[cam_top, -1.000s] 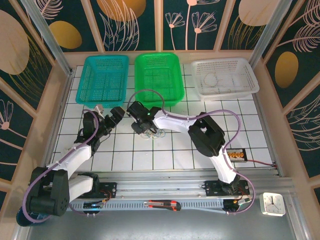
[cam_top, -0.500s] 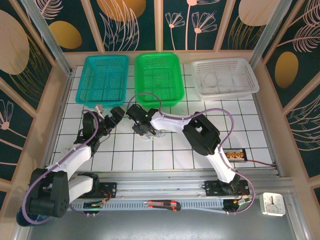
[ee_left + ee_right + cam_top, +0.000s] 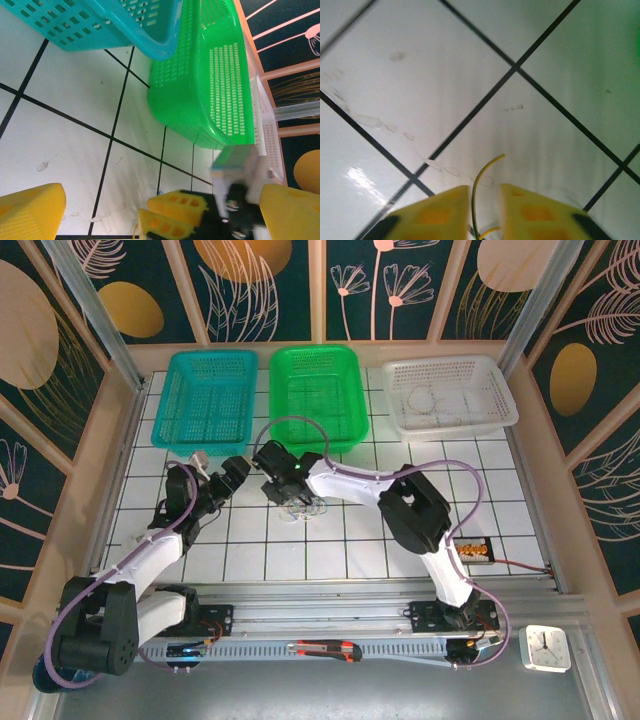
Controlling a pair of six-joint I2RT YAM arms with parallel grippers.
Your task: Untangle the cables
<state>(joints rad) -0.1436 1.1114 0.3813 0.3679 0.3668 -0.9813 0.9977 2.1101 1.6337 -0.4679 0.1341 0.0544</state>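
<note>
Baskets: three in a row across the top of the overhead view, namely the teal basket (image 3: pixel 205 405), the green basket (image 3: pixel 315 400) and the white basket (image 3: pixel 490 390).
Arms: two, the left arm (image 3: pixel 150 550) and the right arm (image 3: pixel 420 515).
Grippers: two, one per arm, the left gripper (image 3: pixel 218 464) and the right gripper (image 3: pixel 291 498).
Cables (image 3: pixel 304 509): one small tangle at centre frame, strands too fine to count from above, perhaps three.
Yellow cord (image 3: pixel 474 192): one, seen close up.
Clock (image 3: pixel 546 647): one, lower right.
Connector box (image 3: pixel 472 551): one, right side.
Red-handled tool (image 3: pixel 322 648): one, bottom centre.
</note>
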